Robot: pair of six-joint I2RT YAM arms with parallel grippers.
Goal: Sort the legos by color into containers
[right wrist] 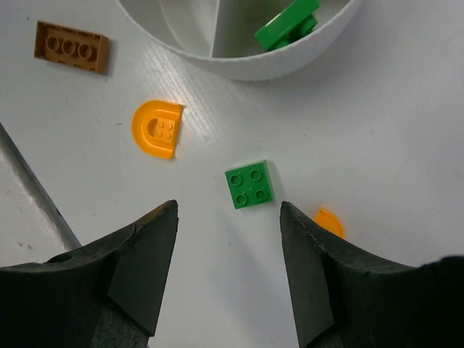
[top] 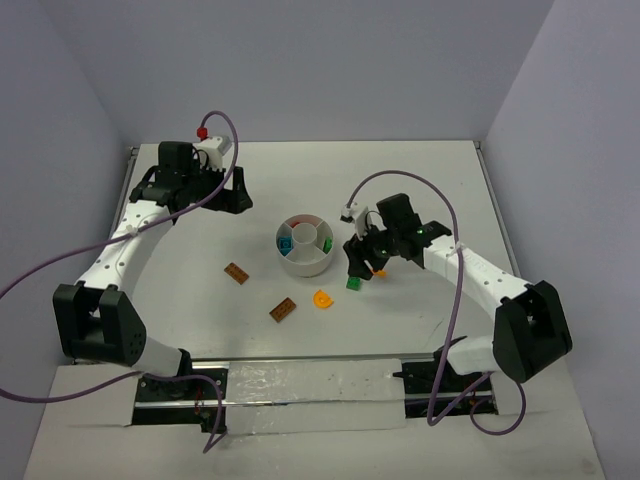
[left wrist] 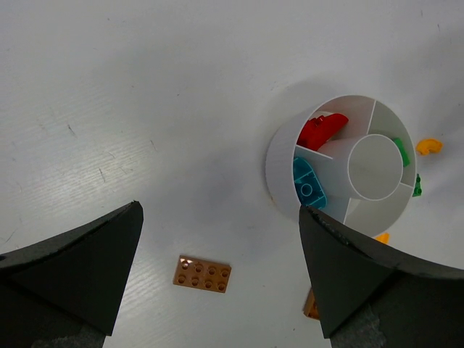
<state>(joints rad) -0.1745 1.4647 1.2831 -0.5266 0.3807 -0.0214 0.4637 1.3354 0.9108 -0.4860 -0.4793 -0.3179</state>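
The white counter (top: 400,180) carries a round white dish (top: 300,266), ahead and to the right of the left jaws, which are spread wide and empty. The right jaws are parted and hold nothing. A green square lego (right wrist: 249,184) lies just ahead of their gap, and a yellow-orange half-round lego (right wrist: 156,129) farther ahead-left.

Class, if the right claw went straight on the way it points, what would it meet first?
Probably the loose green lego on the table, right ahead; depth is unclear.
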